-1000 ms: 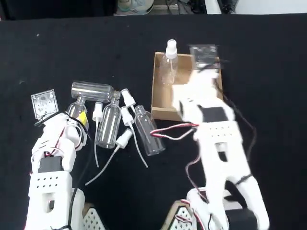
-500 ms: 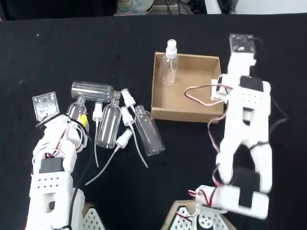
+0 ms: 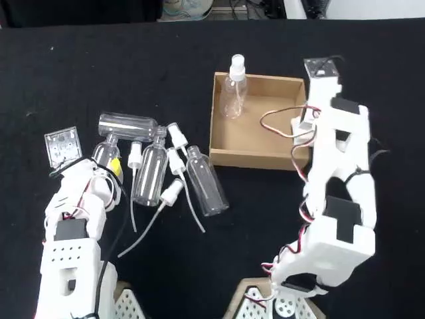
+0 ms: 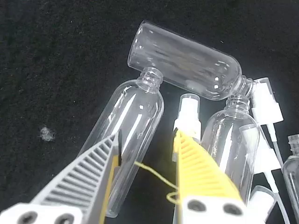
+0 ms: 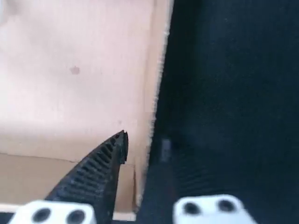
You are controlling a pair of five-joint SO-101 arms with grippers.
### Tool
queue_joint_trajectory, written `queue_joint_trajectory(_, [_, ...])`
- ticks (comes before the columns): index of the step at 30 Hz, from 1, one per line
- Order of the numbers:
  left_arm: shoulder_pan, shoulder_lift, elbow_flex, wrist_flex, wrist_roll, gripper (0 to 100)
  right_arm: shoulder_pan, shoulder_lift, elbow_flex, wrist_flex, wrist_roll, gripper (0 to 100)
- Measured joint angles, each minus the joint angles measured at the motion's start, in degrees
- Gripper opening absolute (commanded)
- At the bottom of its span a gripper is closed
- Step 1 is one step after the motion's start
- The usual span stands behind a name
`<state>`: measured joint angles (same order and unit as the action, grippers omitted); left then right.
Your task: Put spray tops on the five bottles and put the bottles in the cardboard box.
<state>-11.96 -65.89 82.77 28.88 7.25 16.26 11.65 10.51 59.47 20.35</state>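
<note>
Left gripper [image 4: 146, 137]: your jaws stand wide and hold nothing, one finger on each side of the nearest bottle.
Nearest bottle [image 4: 128, 126]: uncapped, lying flat, neck pointing away from the arm; its base is hidden behind the grey finger.
Spray tops [image 3: 171, 193]: four loose among the bottles, thin tubes trailing nearward.
Middle bottles [image 3: 151, 173]: two, flat, necks pointing away.
Crosswise bottle [image 3: 127, 125]: long axis sideways.
Cardboard box [image 3: 255, 159]: right of the cluster.
Capped bottle [image 3: 232, 100]: in the box's far left corner; upright or leaning, you cannot tell.
Right gripper [image 5: 145, 144]: jaws apart, empty, astride the box's right wall; the outer finger is hard to make out.
</note>
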Motion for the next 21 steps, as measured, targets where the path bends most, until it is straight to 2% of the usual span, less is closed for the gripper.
queue_joint_trajectory(3, [0.00, 0.00, 0.00, 0.00, 0.00, 19, 1.76, 0.00, 0.00, 0.00, 0.53, 1.0])
queue_joint_trajectory(11, [0.00, 0.00, 0.00, 0.00, 0.00, 19, 6.42, 0.00, 0.00, -1.41, 7.47, 1.1])
queue_joint_trajectory(21, [0.00, 0.00, 0.00, 0.00, 0.00, 19, 6.86, 0.00, 0.00, -1.93, 10.29, 1.1])
